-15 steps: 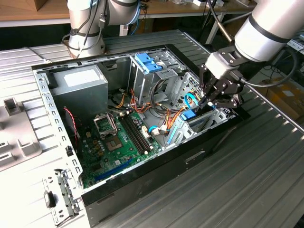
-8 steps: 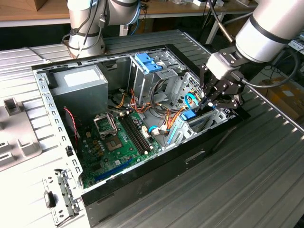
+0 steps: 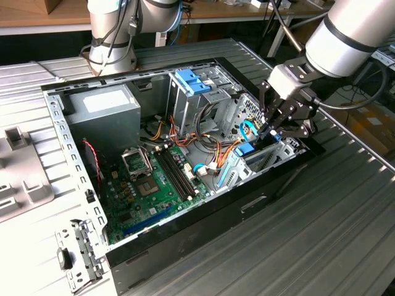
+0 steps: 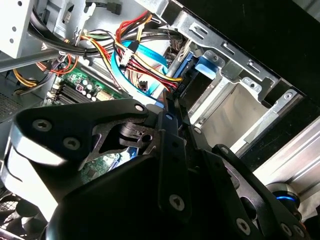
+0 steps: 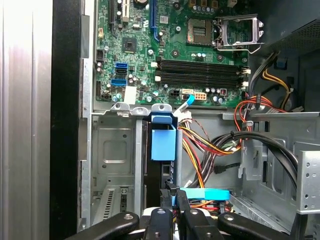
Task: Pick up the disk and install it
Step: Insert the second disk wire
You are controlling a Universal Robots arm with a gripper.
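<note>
The disk (image 5: 163, 145), seen edge-on by its light-blue carrier and brighter end tab, stands in a slot of the grey drive cage (image 5: 112, 150) at the front corner of the open computer case (image 3: 185, 225). In the first wrist view its long axis runs from the fingers toward the motherboard (image 5: 165, 45) at 12 o'clock, and the slot at 9 o'clock of it is bare metal. The gripper (image 5: 172, 197) sits at the near end of the disk, at 6 o'clock of the blue tab; its fingers (image 5: 166, 196) are drawn almost together on a thin upright edge at that end, apparently gripping the disk, though the contact itself is masked by the black linkage. The disk seems partly seated in its bay.

In the exterior view the gripper (image 3: 276, 127) hangs over the cage at about 3 o'clock of the case, with blue carrier plastic (image 3: 249, 148) just below it and a second blue carrier (image 3: 192, 81) farther back in the upper bays. The second wrist view shows the cage wall (image 4: 235, 110) and the bundled power cables (image 4: 135, 55) close beside the fingers. The case rests on a ribbed metal surface (image 3: 333, 209).
</note>
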